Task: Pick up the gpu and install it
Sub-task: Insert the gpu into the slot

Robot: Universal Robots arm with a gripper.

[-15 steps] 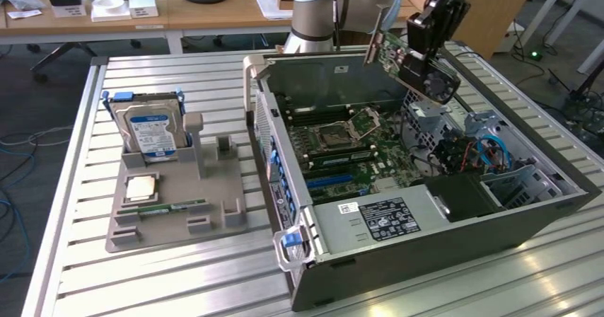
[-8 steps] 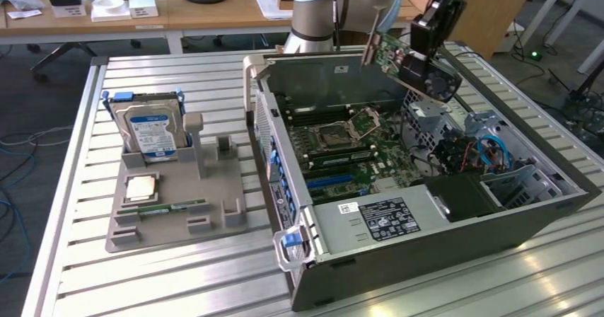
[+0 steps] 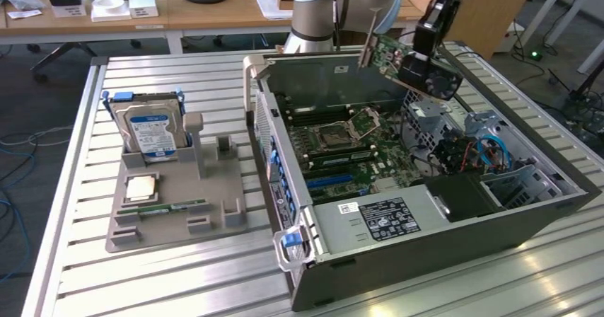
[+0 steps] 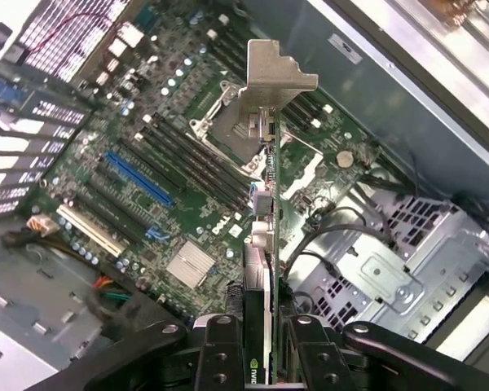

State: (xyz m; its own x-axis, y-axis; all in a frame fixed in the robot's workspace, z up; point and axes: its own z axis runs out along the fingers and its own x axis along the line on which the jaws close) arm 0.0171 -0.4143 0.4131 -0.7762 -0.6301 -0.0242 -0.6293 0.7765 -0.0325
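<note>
End effector (image 4: pixel 259 346) half-closed, gripping gpu (image 4: pixel 265 244)

Slatted metal surface (image 3: pixel 189 289) carries two items side by side: an open computer case (image 3: pixel 453 246) and a grey parts holder (image 3: pixel 170 225).

Stands upright at the arm (image 3: pixel 316 13) base, then reaches over and down. Points gripper (image 3: pixel 425 41) downward, leaning toward the exterior view's left, possibly only slightly. Pinches card (image 3: pixel 429 73) between both fingers (image 4: pixel 220 354), closed against its two faces.
</note>
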